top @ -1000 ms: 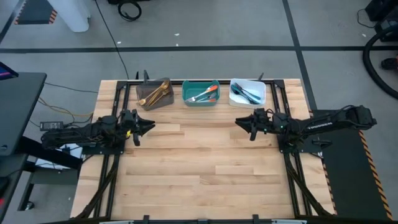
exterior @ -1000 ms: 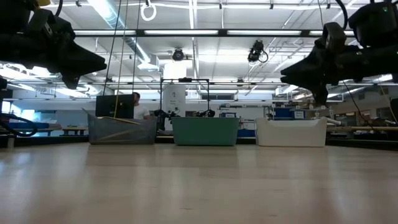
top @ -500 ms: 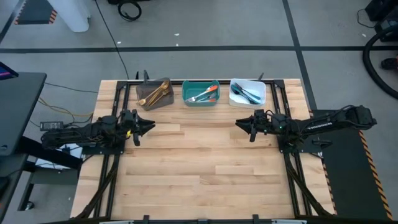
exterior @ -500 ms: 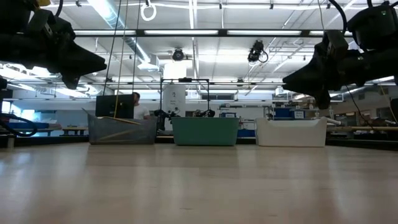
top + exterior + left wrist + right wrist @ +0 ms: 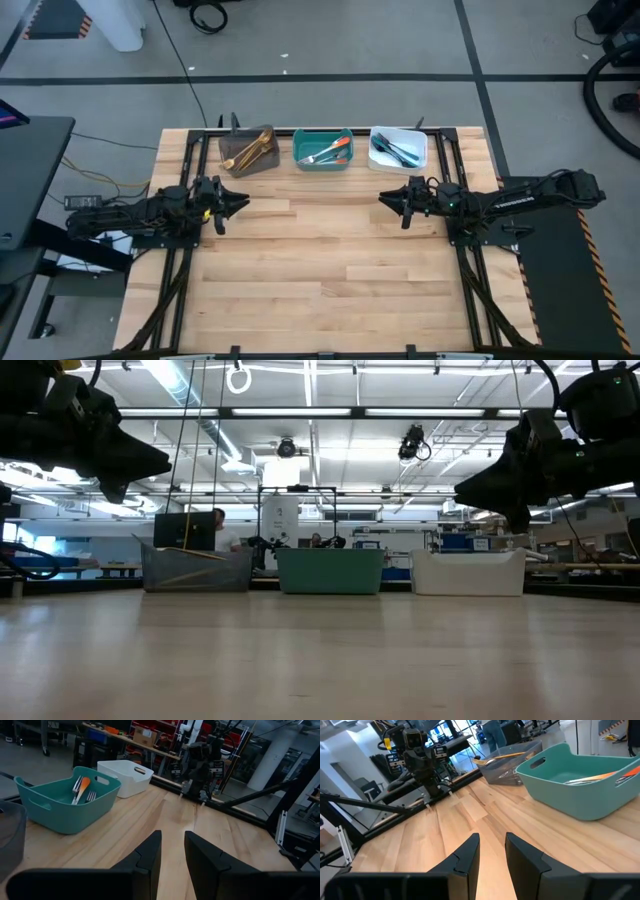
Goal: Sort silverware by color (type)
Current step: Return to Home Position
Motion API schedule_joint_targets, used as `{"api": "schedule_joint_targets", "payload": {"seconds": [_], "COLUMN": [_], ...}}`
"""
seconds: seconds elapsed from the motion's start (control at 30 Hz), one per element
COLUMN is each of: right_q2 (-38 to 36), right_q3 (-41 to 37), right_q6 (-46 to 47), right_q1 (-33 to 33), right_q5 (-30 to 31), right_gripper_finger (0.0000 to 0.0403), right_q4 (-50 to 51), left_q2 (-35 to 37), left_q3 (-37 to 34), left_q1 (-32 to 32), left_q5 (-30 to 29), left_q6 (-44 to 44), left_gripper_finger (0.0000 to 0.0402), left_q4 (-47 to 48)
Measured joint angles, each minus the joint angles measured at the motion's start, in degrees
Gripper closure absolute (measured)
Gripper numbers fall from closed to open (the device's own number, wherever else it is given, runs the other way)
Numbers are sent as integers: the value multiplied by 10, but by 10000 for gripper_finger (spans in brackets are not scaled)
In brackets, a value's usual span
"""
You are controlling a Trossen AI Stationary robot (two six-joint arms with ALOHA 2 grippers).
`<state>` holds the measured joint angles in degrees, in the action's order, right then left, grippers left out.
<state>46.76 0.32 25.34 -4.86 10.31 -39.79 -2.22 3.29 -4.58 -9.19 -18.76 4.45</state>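
The left end effector (image 5: 240, 203) and right end effector (image 5: 385, 197) are hovering slightly parted, empty, over opposite sides of the open-centred pale wooden bench (image 5: 320, 270), slim silverware (image 5: 328, 154) lying in three rectangular bins (image 5: 297, 150) along its far edge.

A lab hall: strip lights (image 5: 330, 412), red racks (image 5: 161, 727), taped floor (image 5: 330, 78).

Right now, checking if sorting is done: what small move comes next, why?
Probably park both arms: gold pieces lie in the brown bin, orange-handled ones in the teal bin, blue-handled ones in the white bin; left gripper and right gripper hang empty.
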Motion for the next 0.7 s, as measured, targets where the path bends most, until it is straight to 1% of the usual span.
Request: {"api": "schedule_joint_targets", "payload": {"seconds": [0.2, 0.33, 0.7], "right_q2": [-14, -42, -191], "right_q3": [0, 0, 0], "right_q6": [0, 0, 0], "right_q1": [0, -1, -1], "right_q5": [0, 0, 0], "right_gripper_finger": [302, 302, 302], "right_q4": [0, 1, 0], "left_q2": [0, 0, 0], "left_q3": [0, 0, 0], "left_q1": [0, 0, 0], "left_q5": [0, 0, 0], "left_q6": [0, 0, 0], "left_gripper_finger": [308, 308, 308], "left_q4": [0, 0, 1]}}
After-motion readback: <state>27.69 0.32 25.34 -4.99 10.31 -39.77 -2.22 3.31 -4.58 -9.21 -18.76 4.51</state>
